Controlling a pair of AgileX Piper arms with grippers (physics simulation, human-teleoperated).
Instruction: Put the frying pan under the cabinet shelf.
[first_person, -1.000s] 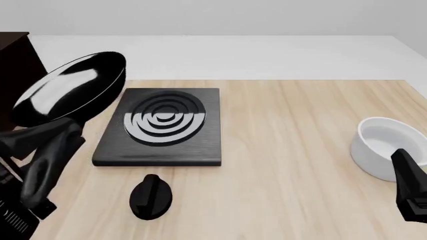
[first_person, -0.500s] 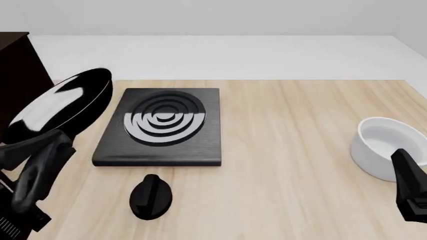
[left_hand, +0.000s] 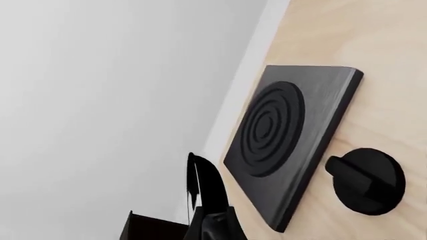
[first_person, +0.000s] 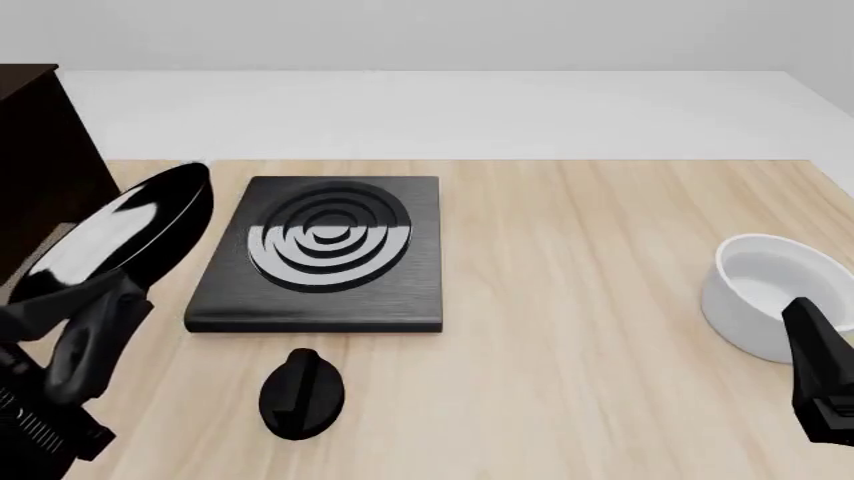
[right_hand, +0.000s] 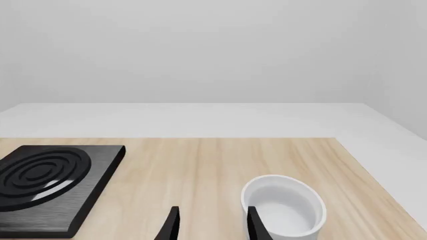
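Front view: left tool (first_person: 83, 322) apparently gripping tilted frying pan (first_person: 114, 237) beside cabinet shelf (first_person: 40, 150); right tool (right_hand: 211, 222) parted, empty.

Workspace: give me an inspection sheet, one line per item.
Surface: light wooden table, white floor beyond.
Job's things: frying pan tilted, held off the table at the left; cabinet shelf at the far left edge.
Clutter: square black hotplate; black knob in front of it; white bowl at the right.
Grippers: left gripper holds the pan's handle; right gripper fingers apart, empty, near the bowl.
Cables: nothing seen.
Surroundings: plain pale wall.
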